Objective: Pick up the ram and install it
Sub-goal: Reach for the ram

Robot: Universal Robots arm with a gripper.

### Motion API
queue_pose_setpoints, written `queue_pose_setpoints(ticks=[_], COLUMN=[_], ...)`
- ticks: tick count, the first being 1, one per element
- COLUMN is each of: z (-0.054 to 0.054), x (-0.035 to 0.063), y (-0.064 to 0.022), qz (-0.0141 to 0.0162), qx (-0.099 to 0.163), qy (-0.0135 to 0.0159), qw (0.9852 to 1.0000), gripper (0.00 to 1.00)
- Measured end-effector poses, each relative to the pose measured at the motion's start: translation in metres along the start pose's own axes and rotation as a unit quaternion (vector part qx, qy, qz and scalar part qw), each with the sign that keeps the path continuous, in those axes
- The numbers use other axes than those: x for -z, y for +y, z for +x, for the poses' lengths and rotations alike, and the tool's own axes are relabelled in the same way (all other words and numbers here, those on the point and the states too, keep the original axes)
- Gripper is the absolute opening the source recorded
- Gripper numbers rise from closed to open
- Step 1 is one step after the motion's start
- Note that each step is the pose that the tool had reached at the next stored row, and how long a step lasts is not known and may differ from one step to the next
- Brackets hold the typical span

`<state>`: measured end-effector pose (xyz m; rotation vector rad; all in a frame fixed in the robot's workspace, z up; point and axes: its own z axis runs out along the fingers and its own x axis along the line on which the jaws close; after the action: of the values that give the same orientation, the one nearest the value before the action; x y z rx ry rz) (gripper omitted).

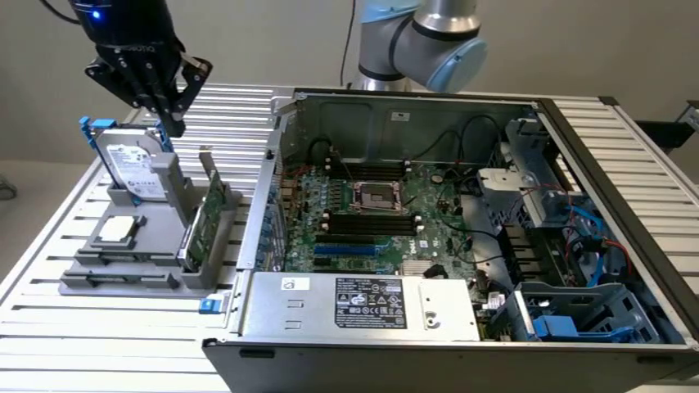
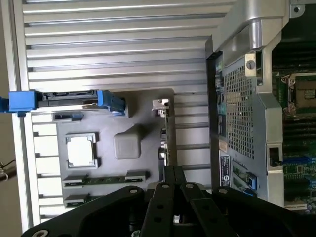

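Our tool [image 1: 173,123] hangs pressed together and empty above the holder [image 2: 128,145]; the ram [image 2: 106,179] sits in a holder slot. Going down closed, we may strike the card [image 1: 211,214] or miss the ram.

1. A plain, pale grey-beige wall [image 1: 273,41] stands behind the scene, evenly coloured from one side to the other.
2. The only furniture is 1 table [image 1: 77,184], topped with long silver metal slats with dark grooves between them.
3. The same slats show in the wrist view, running in parallel bands up to a straight metal edge.
4. Bright glare lies on the slats low on the exterior view's left, and shadows there are soft.
5. A pale floor [image 1: 13,172] shows past the table's edge on the exterior view's left.
6. A dark shape [image 1: 669,131] sits past the table on the exterior view's right; I cannot tell what it is.
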<state>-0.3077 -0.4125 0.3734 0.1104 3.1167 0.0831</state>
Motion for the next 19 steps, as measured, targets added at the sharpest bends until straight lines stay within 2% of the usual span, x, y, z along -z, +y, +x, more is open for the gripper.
queue_pose_setpoints(ticks=[7, 19], z=[0.028, 0.056], x=[-0.0074, -0.0211], y=[-0.0116, -0.0316], qz=[0.0001, 0.0008], qx=[0.000, -0.001], qy=[0.0005, 0.0105], qw=[1.0000, 0.9999], gripper=[0.11, 0.11])
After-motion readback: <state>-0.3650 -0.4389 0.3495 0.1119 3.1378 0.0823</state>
